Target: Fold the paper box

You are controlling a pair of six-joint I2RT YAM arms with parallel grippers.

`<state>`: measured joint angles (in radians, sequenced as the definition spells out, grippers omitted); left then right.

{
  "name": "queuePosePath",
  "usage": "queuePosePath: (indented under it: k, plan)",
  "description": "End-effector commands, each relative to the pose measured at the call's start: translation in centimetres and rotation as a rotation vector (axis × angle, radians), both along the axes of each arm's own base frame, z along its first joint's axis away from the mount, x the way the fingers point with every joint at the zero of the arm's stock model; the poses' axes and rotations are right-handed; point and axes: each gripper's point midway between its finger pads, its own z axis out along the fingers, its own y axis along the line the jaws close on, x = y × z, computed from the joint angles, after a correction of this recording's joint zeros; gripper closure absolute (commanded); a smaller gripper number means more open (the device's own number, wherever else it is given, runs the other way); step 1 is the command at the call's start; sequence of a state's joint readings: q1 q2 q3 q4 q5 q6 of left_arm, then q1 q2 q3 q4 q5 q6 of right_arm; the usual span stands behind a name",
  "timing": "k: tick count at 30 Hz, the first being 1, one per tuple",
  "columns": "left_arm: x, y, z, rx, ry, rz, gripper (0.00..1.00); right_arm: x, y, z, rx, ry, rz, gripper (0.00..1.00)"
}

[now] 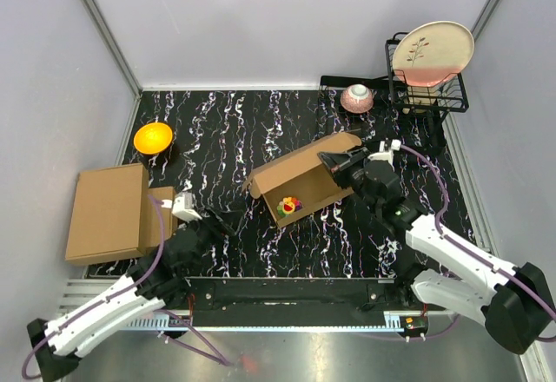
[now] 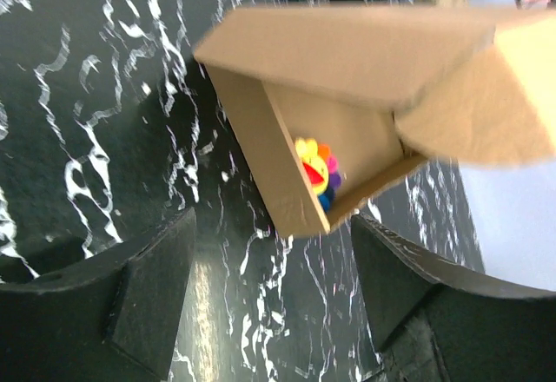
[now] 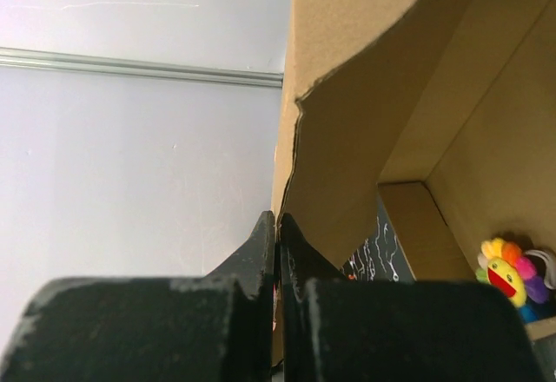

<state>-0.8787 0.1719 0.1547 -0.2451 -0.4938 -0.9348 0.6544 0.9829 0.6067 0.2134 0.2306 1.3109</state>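
- The paper box (image 1: 295, 178) sits at the middle of the desk (image 1: 217, 139); its base and side walls are up, while the lid panel and end flap are raised and not closed.
- It looks light and fairly stiff, and should bend readily only along its creases; the bare cardboard seems easy to grip, but a hard pinch could crease or tear an edge.
- Judged best holds: the free edge of a flap or the lid, close to a fold line, with the other side steadied because so light a box would slide on the desk.
- Right tool (image 3: 277, 226): closed, pinching the free long edge of the raised lid panel.
- Left tool (image 2: 274, 234): open and empty, toward the near left of the desk, short of the box's corner and not touching it.
- Inside the box, against the near wall, lies a small rainbow flower toy (image 1: 289, 204); nothing else shows in there.
- Far left of the desk: an orange bowl (image 1: 153, 136), apparently empty.
- Far right corner of the desk: a pink bowl (image 1: 357, 98), contents unclear; a black wire rack (image 1: 452, 100) holds a plate (image 1: 432, 52) on edge.
- Left edge of the desk: a stack of closed cardboard boxes (image 1: 109, 213).
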Motion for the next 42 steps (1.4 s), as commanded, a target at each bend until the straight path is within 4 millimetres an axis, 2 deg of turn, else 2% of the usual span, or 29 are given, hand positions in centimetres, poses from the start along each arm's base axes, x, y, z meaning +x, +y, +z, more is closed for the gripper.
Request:
queuePosePath:
  k: [1,2,3,5,6,7,9,10,12,13,15,17,19,20,21,23,26,31,35,36,38,39,42]
  plan:
    - [-0.4,-2.4,1.7,-0.036,-0.068,-0.053,0.25,1.7,0.2,4.3,0.057,-0.092,-0.052,1.0]
    - [-0.8,-3.2,2.3,-0.033,-0.078,-0.079,0.23,2.0,0.2,4.7,0.058,-0.1,-0.062,1.0]
    - [-0.8,-3.6,1.6,0.008,-0.069,-0.086,0.21,2.3,0.3,4.6,0.056,-0.094,-0.065,1.0]
    - [-0.8,-4.4,2.4,0.008,-0.099,-0.086,0.18,2.7,0.4,4.7,0.062,-0.097,-0.073,1.0]
    - [-0.7,-4.8,1.7,0.039,-0.092,-0.086,0.17,2.7,0.5,4.8,0.067,-0.095,-0.076,1.0]
    - [-0.4,-5.1,2.4,0.013,-0.116,-0.07,0.16,2.8,0.5,4.9,0.073,-0.097,-0.076,1.0]
    - [-0.1,-5.3,1.2,0.045,-0.112,-0.055,0.12,3.0,0.7,4.6,0.089,-0.08,-0.075,1.0]
    - [0.4,-5.4,1.9,0.025,-0.137,-0.031,0.11,2.9,0.9,4.9,0.106,-0.081,-0.069,1.0]
    - [0.8,-5.3,0.8,0.059,-0.139,-0.011,0.09,2.9,1.0,4.8,0.115,-0.075,-0.065,1.0]
    - [1.1,-5.5,1.6,0.035,-0.166,0.005,0.09,2.9,1.1,4.9,0.127,-0.073,-0.065,1.0]
    - [1.5,-5.8,0.9,0.069,-0.165,0.015,0.08,2.9,1.1,5.1,0.134,-0.073,-0.064,1.0]
    - [2.1,-6.2,1.2,0.075,-0.164,0.039,0.08,2.8,1.1,5.5,0.144,-0.075,-0.061,1.0]
    - [2.5,-6.8,0.2,0.109,-0.148,0.045,0.08,2.8,1.2,5.8,0.154,-0.076,-0.056,1.0]
    - [2.6,-7.1,-1.0,0.143,-0.132,0.041,0.08,2.8,1.3,5.9,0.157,-0.077,-0.053,1.0]
    - [2.8,-7.6,-0.6,0.112,-0.14,0.044,0.08,2.7,1.3,6.0,0.16,-0.08,-0.051,1.0]
    - [3.2,-8.1,-1.9,0.144,-0.12,0.053,0.09,2.6,1.3,6.1,0.165,-0.079,-0.045,1.0]
    - [4.1,-8.9,-2.5,0.15,-0.109,0.074,0.1,2.4,1.3,6.1,0.165,-0.077,-0.039,1.0]
    - [5.8,-9.6,-1.8,0.091,-0.113,0.1,0.12,2.1,1.1,5.9,0.149,-0.071,-0.039,1.0]
    - [6.8,-11.1,-2.3,0.175,-0.089,0.061,0.26,1.8,0.9,6.0,0.14,-0.078,-0.033,1.0]
    - [6.6,-11.3,-2.8,0.206,-0.078,0.043,0.34,1.8,0.9,6.0,0.137,-0.077,-0.031,1.0]
    - [6.4,-12.2,-3.5,0.232,-0.049,0.002,0.42,1.7,0.9,6.1,0.132,-0.083,-0.03,1.0]
    - [6.1,-11.8,-4.8,0.267,-0.006,0.0,0.47,1.7,0.8,6.1,0.127,-0.084,-0.032,1.0]
    - [5.6,-11.5,-5.9,0.298,0.017,-0.019,0.53,1.6,0.8,6.5,0.119,-0.097,-0.03,1.0]
